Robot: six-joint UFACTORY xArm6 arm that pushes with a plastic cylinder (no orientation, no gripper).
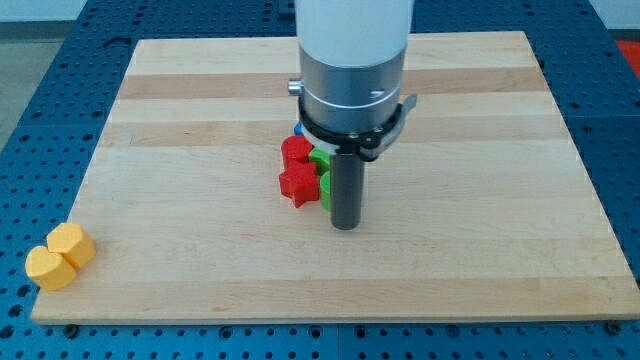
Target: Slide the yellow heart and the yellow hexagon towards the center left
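The yellow heart (49, 268) and yellow hexagon (72, 243) touch at the board (200, 100)'s 8 o'clock corner, the pair's long axis running from 8 to 2 o'clock. Which way the heart points is unclear. My tip (345, 226), a bare rod with no pincer, stands well apart, just beside partly hidden green blocks (322, 172); a red block (295, 150), a red star (298, 184) and a blue sliver (299, 129) cluster there.

The arm (352, 70) hides most of the blue block (299, 129) and green blocks (320, 160)

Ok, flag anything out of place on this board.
The yellow heart and yellow hexagon sit touching at the board's bottom-left corner, the heart overhanging the edge. My tip is far off, beside the central cluster.
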